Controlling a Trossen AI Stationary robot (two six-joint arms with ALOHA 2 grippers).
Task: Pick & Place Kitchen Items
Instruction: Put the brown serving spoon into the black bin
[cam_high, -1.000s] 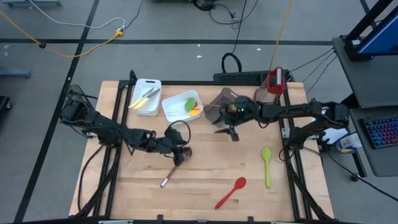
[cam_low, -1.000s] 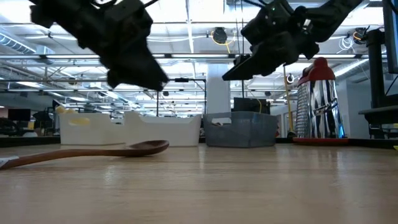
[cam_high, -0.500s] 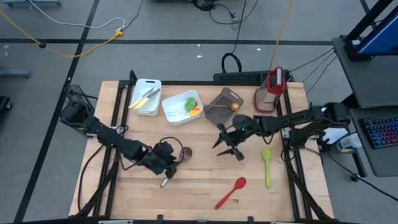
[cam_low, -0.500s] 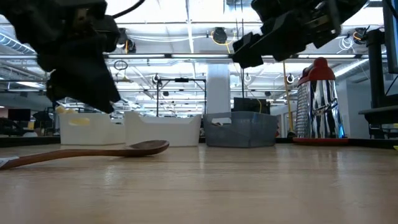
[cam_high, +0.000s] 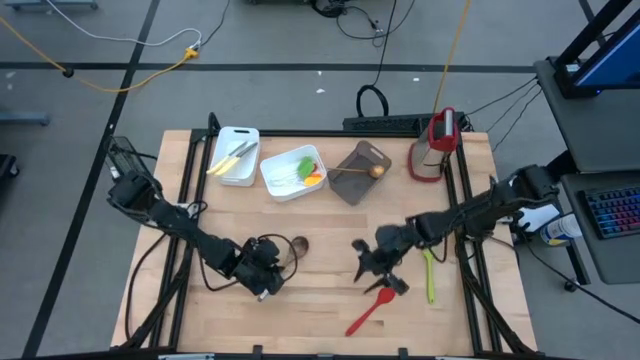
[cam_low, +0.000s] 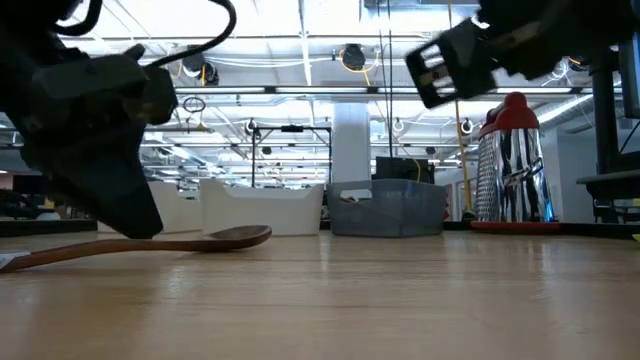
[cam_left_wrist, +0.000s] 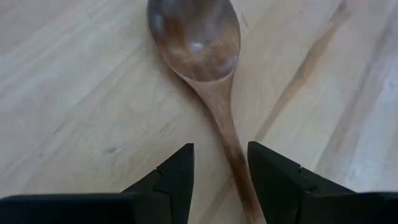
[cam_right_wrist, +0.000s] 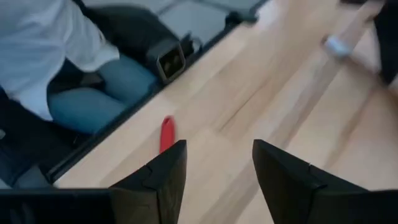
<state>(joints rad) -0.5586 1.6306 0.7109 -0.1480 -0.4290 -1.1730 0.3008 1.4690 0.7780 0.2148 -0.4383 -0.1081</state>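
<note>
Left gripper (cam_left_wrist: 219, 171) now dropped low, fingers apart, straddling brown wooden spoon (cam_left_wrist: 202, 68) flat on table. Right gripper (cam_right_wrist: 214, 168) swung over toward red spoon (cam_right_wrist: 166, 134), also apart. 2 grabs probably imminent.

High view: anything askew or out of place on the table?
Nothing damaged or spilled. The gold spoon lies across the tilted grey rectangular bin. Brown wooden spoon, red spoon and green spoon lie loose on the wooden table.

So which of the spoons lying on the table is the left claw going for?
The brown wooden spoon: the left gripper has its open fingers on either side of its handle. The red spoon and green spoon lie by the right gripper.
</note>
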